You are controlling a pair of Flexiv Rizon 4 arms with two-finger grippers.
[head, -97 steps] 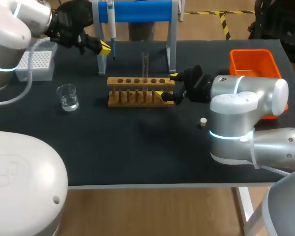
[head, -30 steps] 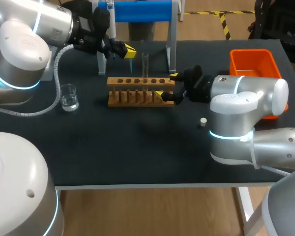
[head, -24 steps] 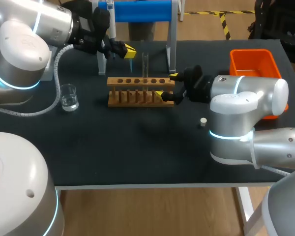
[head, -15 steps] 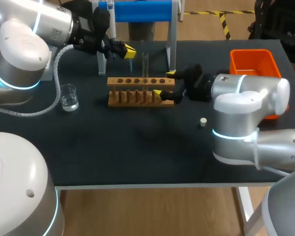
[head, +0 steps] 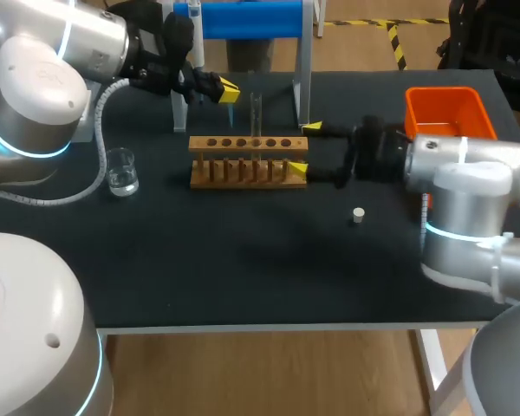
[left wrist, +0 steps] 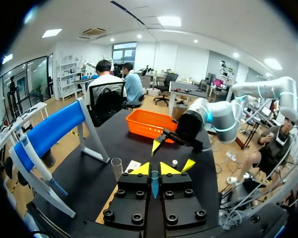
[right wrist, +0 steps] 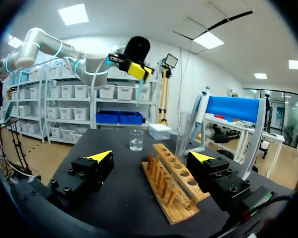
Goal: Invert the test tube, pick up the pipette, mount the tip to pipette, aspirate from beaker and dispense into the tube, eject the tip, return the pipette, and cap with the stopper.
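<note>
A few seconds ago the left tool [head: 227, 88] stood by the stand's post. It now hangs just behind the pale wooden tube rack [head: 243, 143], pinched shut on a slim blue pointed tip [left wrist: 151, 184], and has not moved in the last second. The clear glass test tube [head: 256, 111] stands upright in the rack. The right tool [head: 305, 147], fingers spread and gripping nothing, has just drawn back rightward from the rack's end. The inverting step therefore looks done, with pipetting next.

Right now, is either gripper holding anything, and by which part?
The left gripper pinches a thin blue pipette tip by its upper end, point hanging below. The right gripper is open, holding nothing.
</note>
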